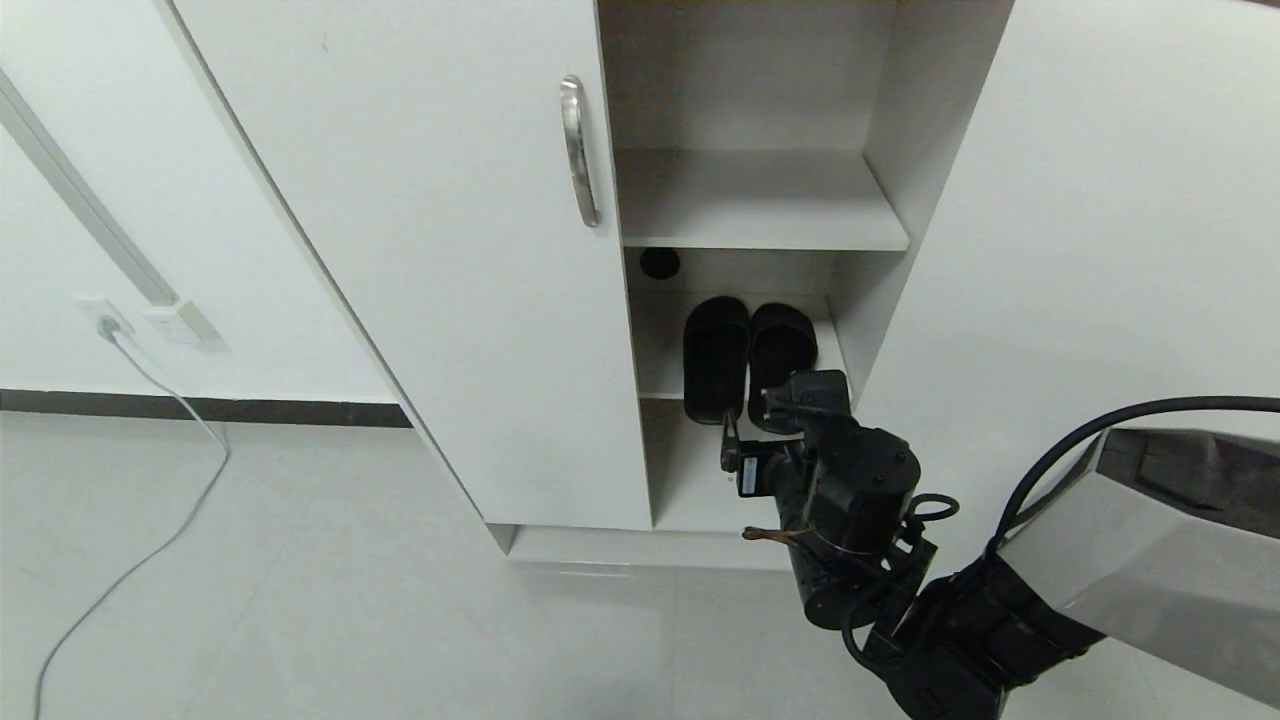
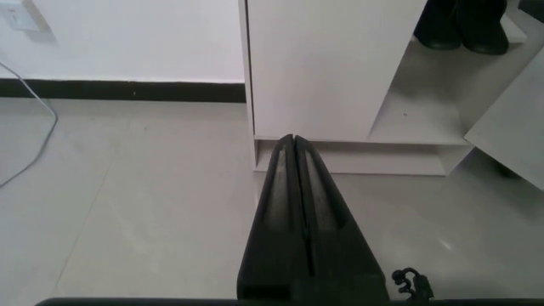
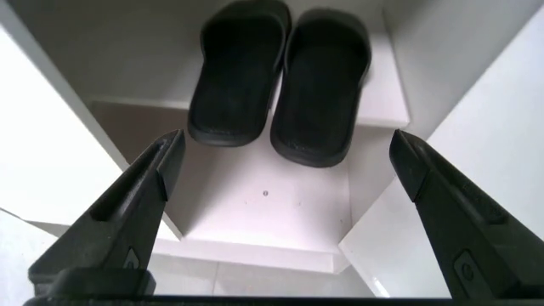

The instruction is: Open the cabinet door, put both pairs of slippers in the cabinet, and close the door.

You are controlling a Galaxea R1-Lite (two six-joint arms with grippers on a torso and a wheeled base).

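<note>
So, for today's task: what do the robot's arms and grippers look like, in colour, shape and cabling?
The right arm has a boxy silver-grey shell, black cylindrical wrist joints and looping black cables. The right gripper has two black wedge-shaped fingers; the left gripper, two long, tapering black fingers.

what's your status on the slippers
Right gripper jaws open, just before the slippers. Left gripper shut, over the floor. One pair on the shelf, door open. Nothing in the way.
</note>
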